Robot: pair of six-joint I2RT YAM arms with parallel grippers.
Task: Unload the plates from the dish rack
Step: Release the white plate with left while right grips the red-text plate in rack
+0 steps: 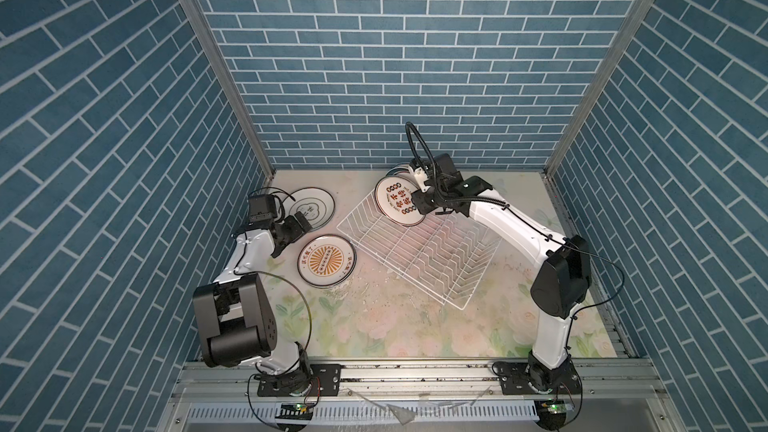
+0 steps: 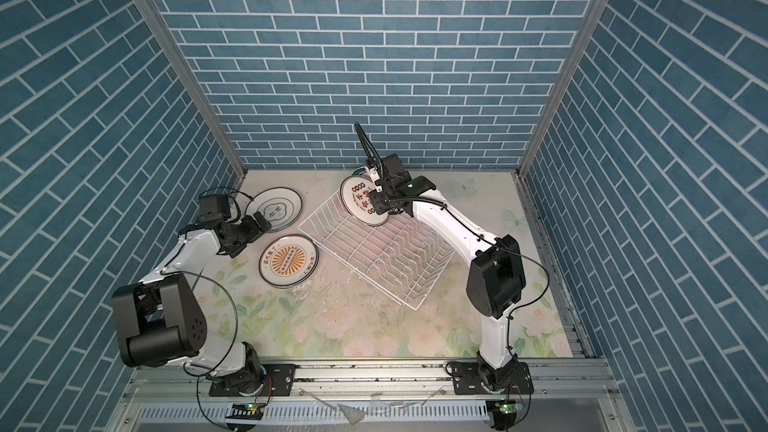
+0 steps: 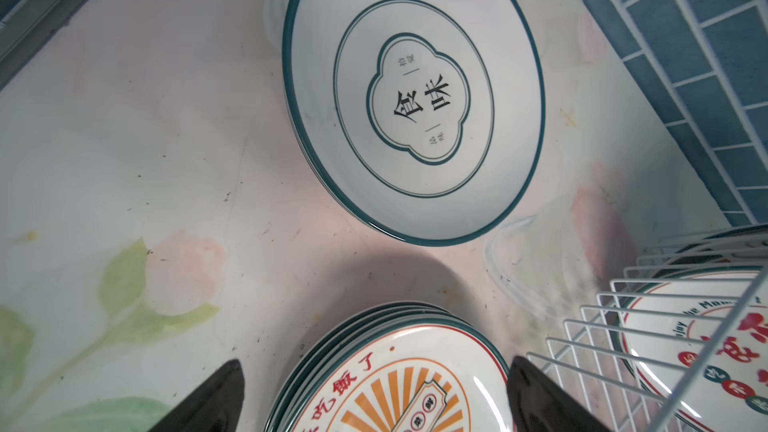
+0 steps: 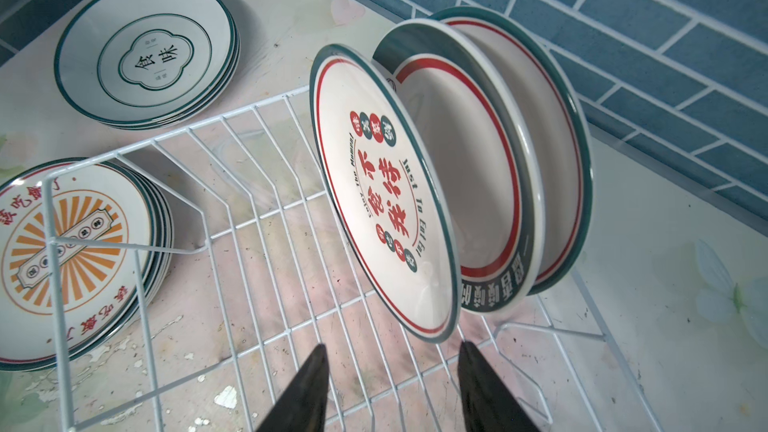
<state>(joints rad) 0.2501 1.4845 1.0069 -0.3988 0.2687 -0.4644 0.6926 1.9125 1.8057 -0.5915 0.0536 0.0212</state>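
Blue brick walls (image 1: 374,56), floral tabletop (image 1: 415,326)

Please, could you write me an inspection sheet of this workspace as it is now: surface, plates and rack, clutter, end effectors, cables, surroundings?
Surface: floral table, scuffed and stained near the rack.
Job's things: rack sits slanted on the table; three plates stand at its far end, other slots bare. Sunburst stack and green stack lie on the table left of it.
Clutter: pale flakes and dark specks by the rack's near side.
End effectors: left end effector open, holding nothing, over the sunburst stack's edge. Right end effector open; front plate has its rim just ahead, between the fingers; no grip seen.
Cables: black hose loops above the right wrist; no snag seen.
Surroundings: blue brick-pattern walls on three sides, metal rail in front.
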